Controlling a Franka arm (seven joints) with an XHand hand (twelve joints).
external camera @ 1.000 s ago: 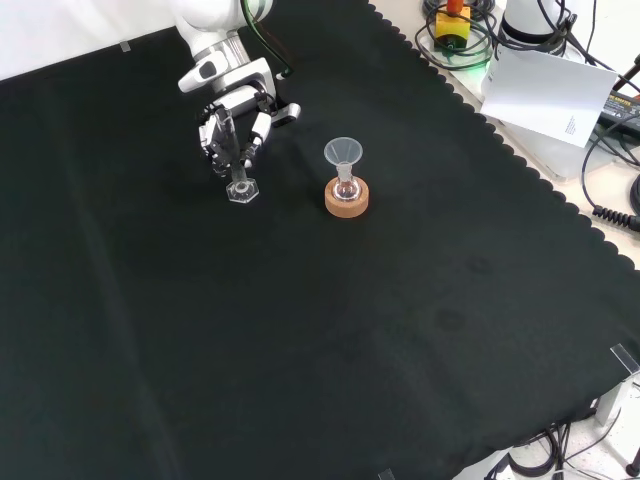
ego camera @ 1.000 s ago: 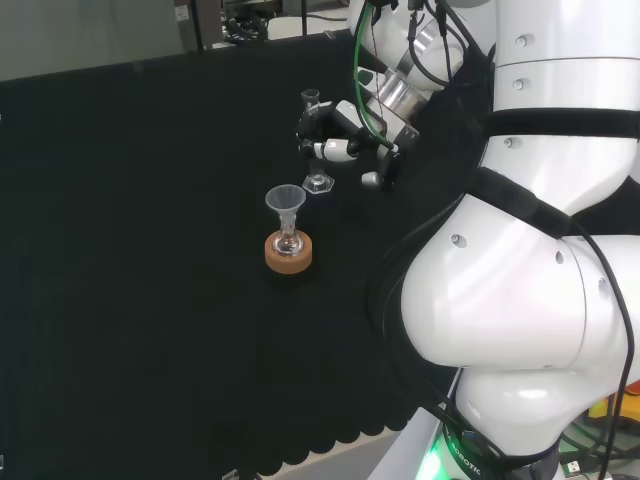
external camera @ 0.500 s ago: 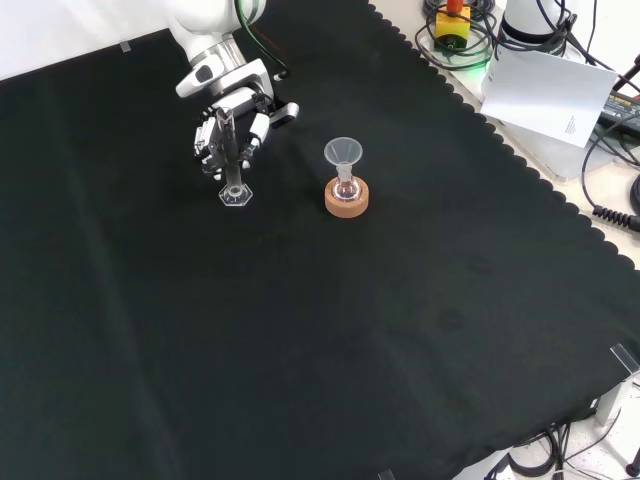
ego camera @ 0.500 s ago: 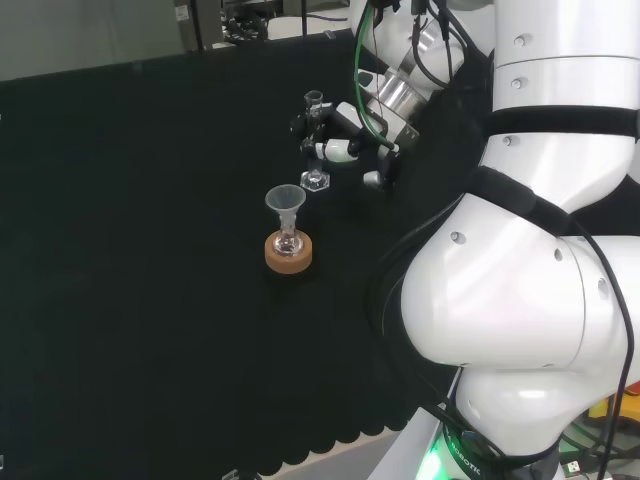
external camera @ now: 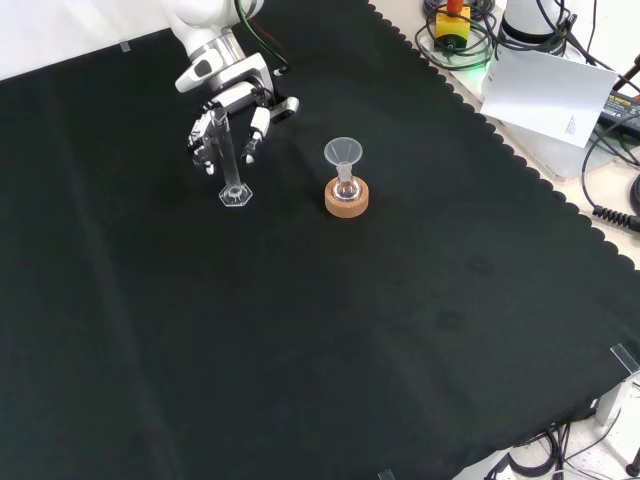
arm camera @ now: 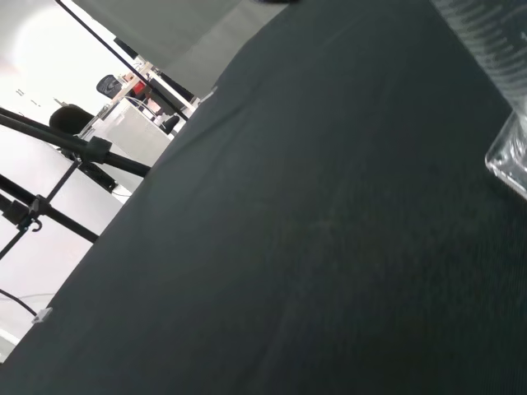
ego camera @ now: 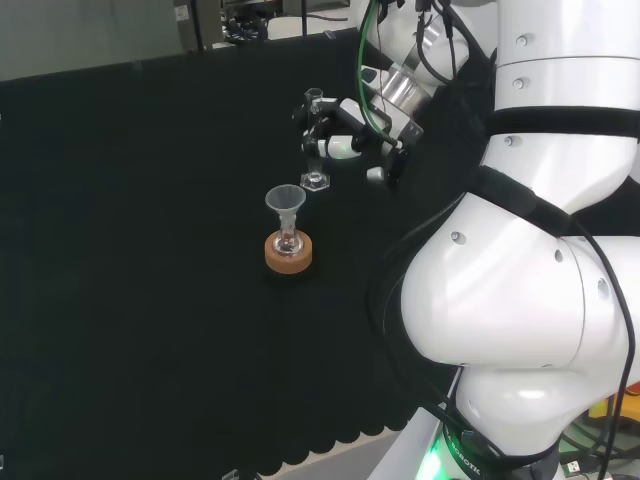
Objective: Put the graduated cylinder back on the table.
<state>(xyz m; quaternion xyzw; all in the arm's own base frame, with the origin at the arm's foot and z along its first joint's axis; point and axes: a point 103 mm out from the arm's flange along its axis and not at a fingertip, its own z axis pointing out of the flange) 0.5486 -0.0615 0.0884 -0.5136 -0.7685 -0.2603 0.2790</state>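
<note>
The graduated cylinder [external camera: 231, 165] is a thin clear tube on a hexagonal foot, and it stands upright on the black cloth. In the head view the graduated cylinder [ego camera: 315, 150] stands just left of the hand [ego camera: 347, 141]. The hand [external camera: 236, 104] is behind the tube's upper part with its fingers [external camera: 254, 127] spread and relaxed to either side of it, not curled round it. In the wrist view the cylinder's ribbed tube and foot [arm camera: 509, 156] show close by.
A small flask with a clear funnel [external camera: 343, 153] stands on a cork ring [external camera: 347, 198] to the right of the cylinder in the front view; cork ring [ego camera: 288, 252] nearer in the head view. The cloth's scalloped edge [external camera: 520, 160], paper [external camera: 550, 92] and cables lie at the right.
The cylinder's foot has come down onto the cloth and the tube now stands upright. The fingers have uncurled from it, and the hand has stayed almost in place.
</note>
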